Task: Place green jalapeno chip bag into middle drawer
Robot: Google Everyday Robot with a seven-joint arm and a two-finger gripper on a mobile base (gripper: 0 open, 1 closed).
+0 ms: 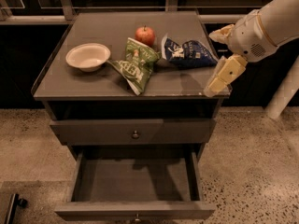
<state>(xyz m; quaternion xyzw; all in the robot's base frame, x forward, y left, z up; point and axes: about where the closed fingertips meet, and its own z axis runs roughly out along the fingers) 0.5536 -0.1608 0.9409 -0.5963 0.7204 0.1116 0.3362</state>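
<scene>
The hand (212, 62) is hovering over the near corner of the bench (93, 85), its two cream fingers spread wide and gripping nothing, presumably so that they can straddle a crumpled bag. The green bag (138, 65) is lying flat on the bench, well apart from the hand, with the blue bag (189, 54) sitting between the two; the blue bag is the item nearest the hand and is the likeliest thing to be grabbed by mistake. The apple (145, 34) is resting just behind the green bag, farther from the hand, and the bowl (88, 56) is standing beyond the green bag at the far side of the bench. The middle drawer (135, 178) is standing pulled out, below the hand and toward the bench's centre line, its grey floor exposed to receive the bag. The upper drawer (133, 130) is sitting closed between the bench top and that open drawer, so it is not blocking a drop from above. By this judgement the task is at its start: the bag is not yet grasped, and the hand needs to pass over the blue bag first.
</scene>
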